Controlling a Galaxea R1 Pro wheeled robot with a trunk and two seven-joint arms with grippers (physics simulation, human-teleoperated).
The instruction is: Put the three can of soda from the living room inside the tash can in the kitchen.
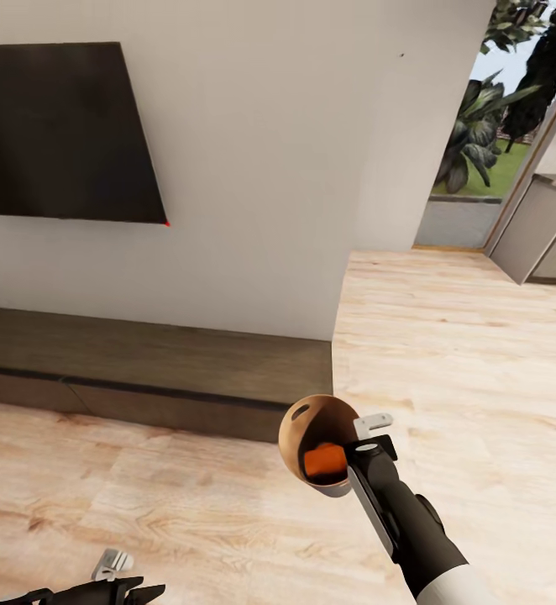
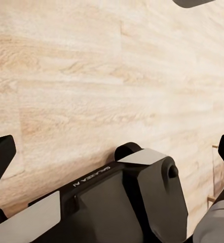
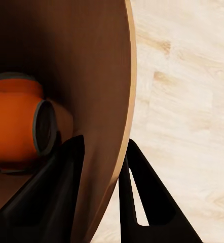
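The tash can (image 1: 307,424), tan-brown inside and pale grey outside, hangs tilted above the wood floor. My right gripper (image 1: 360,439) is shut on its rim. In the right wrist view the two black fingers (image 3: 56,187) straddle the bin wall (image 3: 99,76), one inside and one outside. Orange can of soda (image 1: 323,460) lies at the bin's bottom. Up close, one orange can (image 3: 13,129) shows a grey top, with another's edge behind it; their number is unclear. My left gripper (image 1: 102,580) hangs low at the head view's bottom left, open (image 2: 112,152) and holding nothing.
A black TV (image 1: 60,134) hangs on the white wall above a long low wooden console (image 1: 152,361). Light plank floor (image 1: 446,353) stretches to the right, past the wall's corner, toward a glass opening with plants (image 1: 479,126) and grey cabinets (image 1: 542,227).
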